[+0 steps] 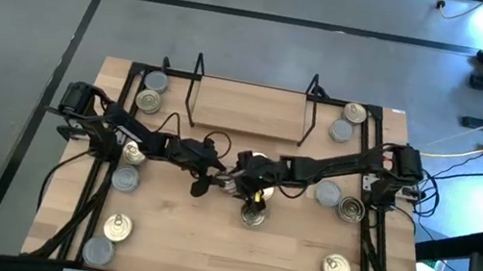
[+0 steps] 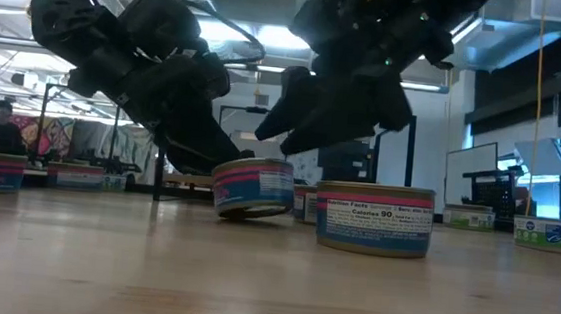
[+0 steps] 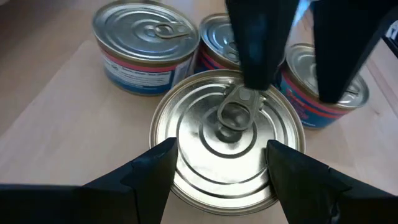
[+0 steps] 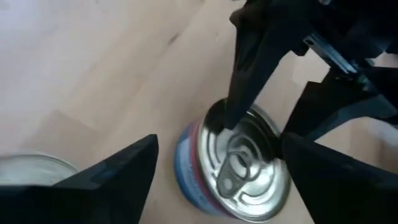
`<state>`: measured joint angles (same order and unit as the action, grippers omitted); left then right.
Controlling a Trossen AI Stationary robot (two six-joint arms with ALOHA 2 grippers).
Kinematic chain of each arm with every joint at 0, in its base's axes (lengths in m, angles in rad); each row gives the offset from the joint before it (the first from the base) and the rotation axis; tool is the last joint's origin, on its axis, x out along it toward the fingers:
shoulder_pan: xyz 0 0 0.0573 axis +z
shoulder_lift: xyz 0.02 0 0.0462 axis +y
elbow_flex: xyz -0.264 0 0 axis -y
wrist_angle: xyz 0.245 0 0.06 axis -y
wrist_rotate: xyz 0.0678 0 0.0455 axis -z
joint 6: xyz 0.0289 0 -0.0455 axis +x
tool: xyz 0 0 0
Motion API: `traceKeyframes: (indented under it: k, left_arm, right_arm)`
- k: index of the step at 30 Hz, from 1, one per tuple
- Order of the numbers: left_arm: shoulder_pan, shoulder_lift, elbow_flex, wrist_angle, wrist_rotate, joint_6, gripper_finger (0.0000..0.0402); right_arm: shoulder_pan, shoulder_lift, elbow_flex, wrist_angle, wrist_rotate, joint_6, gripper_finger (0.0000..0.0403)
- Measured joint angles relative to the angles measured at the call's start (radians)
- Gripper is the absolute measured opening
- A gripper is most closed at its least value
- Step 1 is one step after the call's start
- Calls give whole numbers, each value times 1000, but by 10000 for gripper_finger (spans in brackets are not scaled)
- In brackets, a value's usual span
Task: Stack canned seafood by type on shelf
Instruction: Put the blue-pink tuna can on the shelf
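Observation:
A pull-tab tin of canned seafood with a blue and pink label stands tilted at the table's middle. My left gripper comes from the table's left and holds it. My right gripper reaches in from the right and hangs open just above the same tin. A second tin stands upright nearer the front edge. The shelf, a black wire rack on a light wood base, stands at the far middle with no tins on it. My left gripper pinches the tin between its two fingers, by the wall at the rim on the side nearest that arm. The fingers slant down from the table's left. The tin is tilted, its left bottom edge on the table and its right side raised. My right gripper has one fingertip in line with the lid's pull tab. I cannot tell whether it touches the lid.
Several more tins stand along the table's left side and right side, with two at each far corner beside the shelf. Black rails edge the table. Bare wood lies in front of the shelf.

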<state>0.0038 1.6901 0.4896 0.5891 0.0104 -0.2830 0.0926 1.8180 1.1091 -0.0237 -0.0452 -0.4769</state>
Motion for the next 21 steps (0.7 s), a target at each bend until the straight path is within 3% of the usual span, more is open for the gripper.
traceKeyframes:
  k: [15,21]
  left_arm:
    - [19,1,-6,23,-15,-4,249]
    - [19,1,-7,25,-19,-13,249]
  right_arm:
    - [58,80,-7,30,274,-244,333]
    - [58,93,-6,29,307,-279,332]
